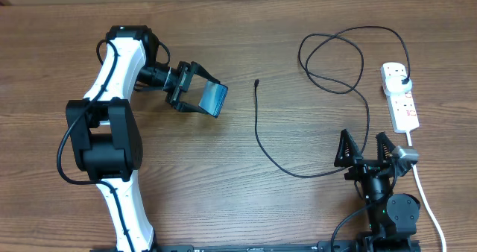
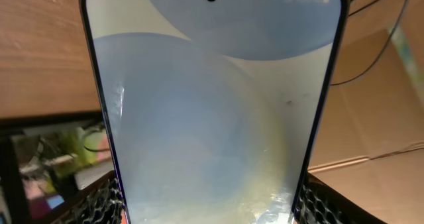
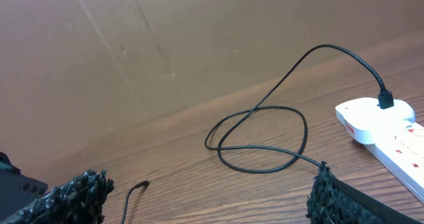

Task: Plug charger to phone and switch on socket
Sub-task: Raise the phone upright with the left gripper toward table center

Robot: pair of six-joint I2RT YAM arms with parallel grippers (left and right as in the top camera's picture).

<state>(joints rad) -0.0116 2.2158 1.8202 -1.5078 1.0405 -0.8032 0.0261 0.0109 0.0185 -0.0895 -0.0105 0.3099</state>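
Upper left of overhead, left tool (image 1: 197, 90) clamps phone (image 1: 215, 98), rigid, probably slick glass; right tool (image 1: 365, 142) wide, empty; charger (image 1: 256, 118) limp, pinch behind its tip.

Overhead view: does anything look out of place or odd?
Only the phone: it is held tilted between the jaws of the left gripper, not lying flat. The charger is plugged into the socket, its tip lying loose. Nothing spilled or damaged.
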